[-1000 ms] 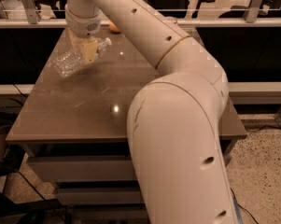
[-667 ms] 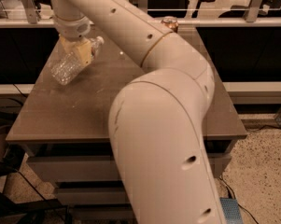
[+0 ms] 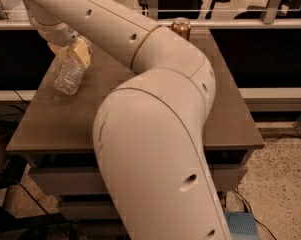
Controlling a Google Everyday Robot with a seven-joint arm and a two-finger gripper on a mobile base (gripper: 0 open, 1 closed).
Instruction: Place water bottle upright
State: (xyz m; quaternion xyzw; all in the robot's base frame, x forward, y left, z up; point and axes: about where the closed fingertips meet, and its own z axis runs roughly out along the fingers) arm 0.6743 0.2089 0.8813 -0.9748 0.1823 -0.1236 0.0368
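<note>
Camera view: gripper (image 3: 73, 52) holds tilted water bottle (image 3: 67, 77) over table (image 3: 230, 119); writing illegible.

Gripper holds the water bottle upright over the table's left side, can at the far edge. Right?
Not quite: the camera view shows the water bottle tilted, not upright, in the gripper over the table left side; can at the far edge.

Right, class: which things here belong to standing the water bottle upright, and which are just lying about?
Belongs to the job: water bottle, tilted; gripper, clamped on its top, over the table's far left corner.
Just lying about: can, upright at the table's back edge.
</note>
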